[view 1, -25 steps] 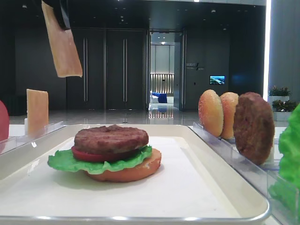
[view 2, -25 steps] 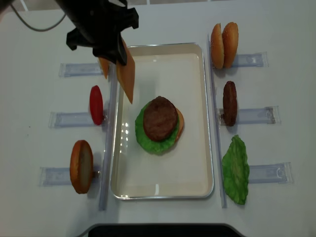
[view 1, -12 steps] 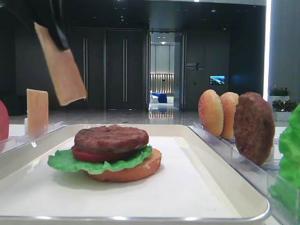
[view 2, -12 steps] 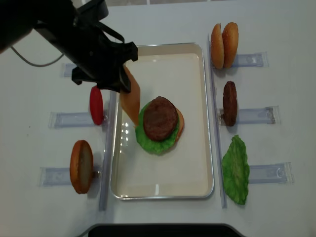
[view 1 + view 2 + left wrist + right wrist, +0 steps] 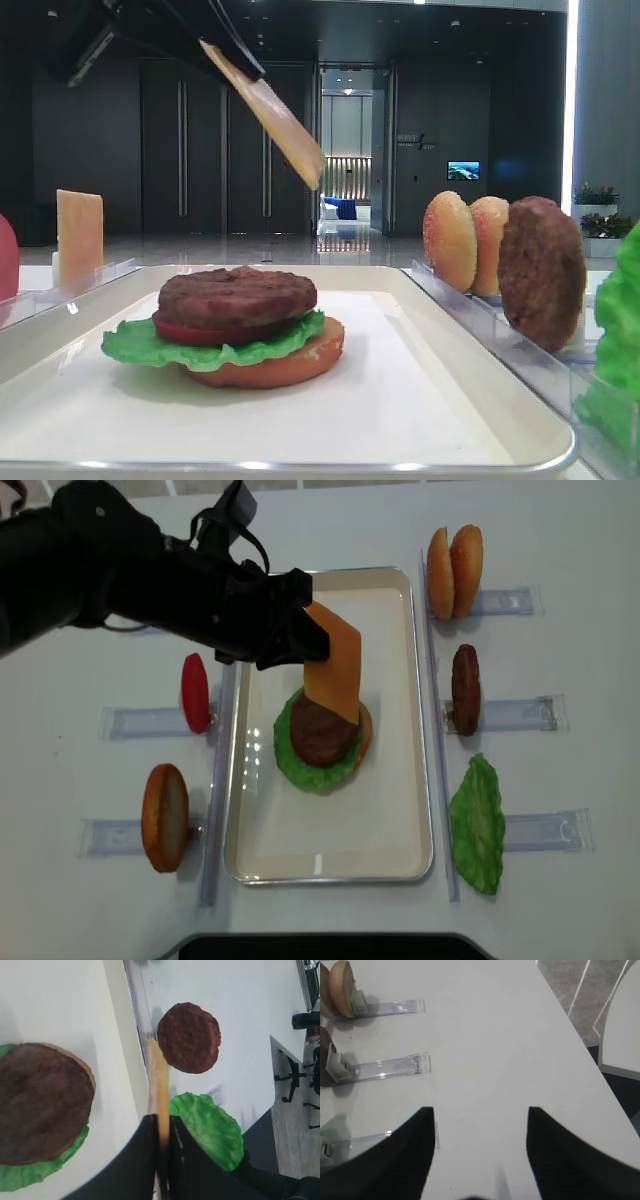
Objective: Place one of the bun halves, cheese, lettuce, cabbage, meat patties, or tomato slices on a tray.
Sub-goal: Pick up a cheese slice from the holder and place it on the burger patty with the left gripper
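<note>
Cheese (image 5: 334,667) edge-on between left jaws

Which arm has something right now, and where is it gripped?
Left gripper holds the thin orange-tan square cheese slice by one edge; right gripper holds nothing.

Left gripper (image 5: 300,645) jaws clamped, arm reaching rightward; right gripper (image 5: 480,1160) jaws parted.

A white table (image 5: 560,900) carries the tray (image 5: 425,780) between clear racks (image 5: 525,713).
</note>
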Robot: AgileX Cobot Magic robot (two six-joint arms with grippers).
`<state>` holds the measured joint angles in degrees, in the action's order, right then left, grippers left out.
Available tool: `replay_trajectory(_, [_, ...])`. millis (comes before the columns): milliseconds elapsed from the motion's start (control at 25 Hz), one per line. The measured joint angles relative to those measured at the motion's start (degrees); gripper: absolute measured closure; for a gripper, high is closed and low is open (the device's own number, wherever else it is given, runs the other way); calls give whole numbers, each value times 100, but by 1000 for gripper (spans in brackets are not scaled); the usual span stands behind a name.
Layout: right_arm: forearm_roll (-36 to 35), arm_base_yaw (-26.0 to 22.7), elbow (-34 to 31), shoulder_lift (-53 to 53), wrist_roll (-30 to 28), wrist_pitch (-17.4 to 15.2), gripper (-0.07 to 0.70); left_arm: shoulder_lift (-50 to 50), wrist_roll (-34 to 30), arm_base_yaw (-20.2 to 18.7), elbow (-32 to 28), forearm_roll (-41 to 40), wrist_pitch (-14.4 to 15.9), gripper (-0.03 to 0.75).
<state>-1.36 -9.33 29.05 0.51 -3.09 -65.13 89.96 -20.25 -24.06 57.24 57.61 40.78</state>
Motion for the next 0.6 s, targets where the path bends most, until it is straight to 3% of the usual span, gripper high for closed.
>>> replay_trajectory(120, [0, 0, 0, 0, 0, 0, 240, 0, -271, 0, -189, 166, -23, 690])
replay_trajectory(360, [0, 0, 0, 0, 0, 0, 240, 0, -427, 0, -582, 166, -341, 690])
replay_trajectory(600, [0, 0, 0, 0, 0, 0, 240, 0, -455, 0, -627, 131, -604, 690])
